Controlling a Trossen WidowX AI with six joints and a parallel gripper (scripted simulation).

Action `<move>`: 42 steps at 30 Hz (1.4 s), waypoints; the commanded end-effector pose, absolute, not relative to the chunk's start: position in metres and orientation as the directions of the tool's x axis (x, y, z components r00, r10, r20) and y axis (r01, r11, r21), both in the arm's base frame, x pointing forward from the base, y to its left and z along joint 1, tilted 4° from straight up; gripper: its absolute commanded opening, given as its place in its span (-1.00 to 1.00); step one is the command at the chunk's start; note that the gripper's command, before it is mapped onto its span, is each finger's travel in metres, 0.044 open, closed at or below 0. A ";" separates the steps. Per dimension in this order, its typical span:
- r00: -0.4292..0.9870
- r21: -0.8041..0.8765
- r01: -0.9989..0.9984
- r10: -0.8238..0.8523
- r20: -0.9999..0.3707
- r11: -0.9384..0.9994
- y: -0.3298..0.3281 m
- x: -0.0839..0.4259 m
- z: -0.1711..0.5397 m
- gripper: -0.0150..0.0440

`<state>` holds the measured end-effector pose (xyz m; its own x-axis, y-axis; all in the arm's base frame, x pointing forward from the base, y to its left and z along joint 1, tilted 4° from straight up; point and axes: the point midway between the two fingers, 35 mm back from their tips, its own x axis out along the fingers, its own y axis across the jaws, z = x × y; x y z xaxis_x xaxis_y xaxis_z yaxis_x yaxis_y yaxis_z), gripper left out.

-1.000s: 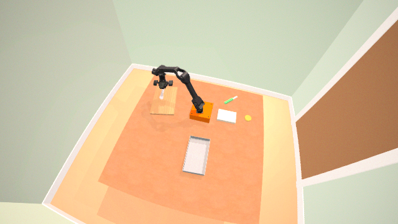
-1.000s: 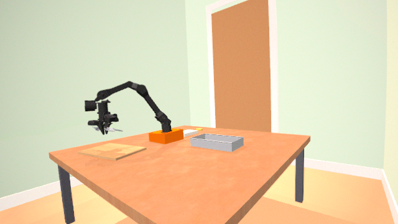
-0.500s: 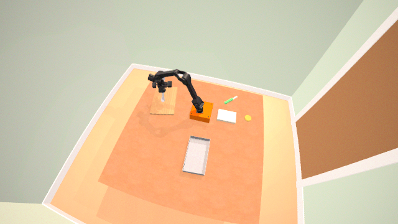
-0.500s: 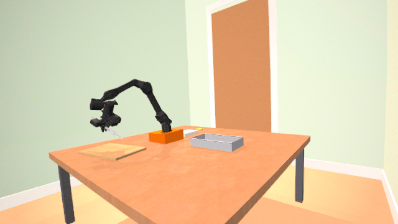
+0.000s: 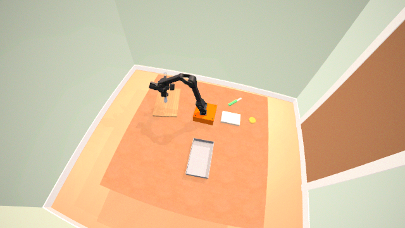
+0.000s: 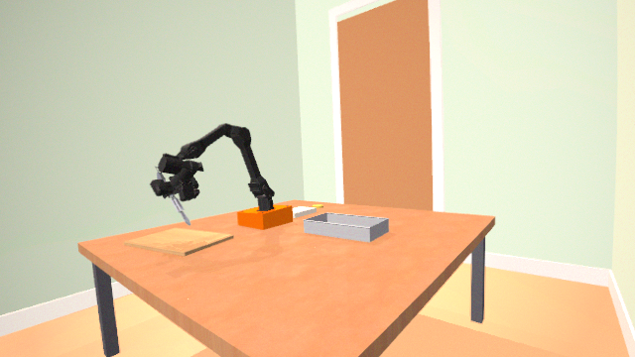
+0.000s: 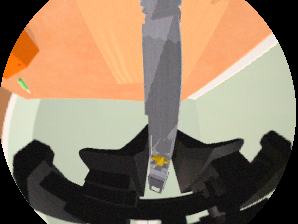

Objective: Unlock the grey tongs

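My gripper (image 5: 164, 92) (image 6: 172, 194) (image 7: 157, 126) is shut on the grey tongs (image 5: 164, 99) (image 6: 181, 211) (image 7: 161, 63). It holds them in the air above the wooden board (image 5: 171, 109) (image 6: 171, 241), with the tips slanting down toward the board. In the wrist view the tongs run straight out from between the fingers, arms together, with a small yellow mark near the hinge. The tips hang a little above the board and do not touch it. The grey roasting tin (image 5: 200, 157) (image 6: 345, 225) stands empty in the middle of the table.
The orange arm base (image 5: 205, 114) (image 6: 264, 216) stands right of the board. A white pad (image 5: 230, 118) (image 6: 303, 211), a green pen (image 5: 234, 101) and a small yellow disc (image 5: 252, 120) lie beyond the base. The table (image 6: 308, 288) edge is near the board's far side.
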<state>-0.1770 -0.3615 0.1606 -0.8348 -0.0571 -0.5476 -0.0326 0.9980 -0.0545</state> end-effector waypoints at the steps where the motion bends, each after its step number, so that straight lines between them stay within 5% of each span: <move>1: -0.853 -0.068 -0.025 -0.057 -0.519 0.997 -0.360 -0.177 0.165 -1.00; 35: -0.853 -0.068 -0.025 -0.057 -0.519 0.997 -0.360 -0.177 0.165 -1.00; 42: -0.782 -0.036 -0.025 -0.042 -0.622 0.999 -0.362 -0.185 0.152 -1.00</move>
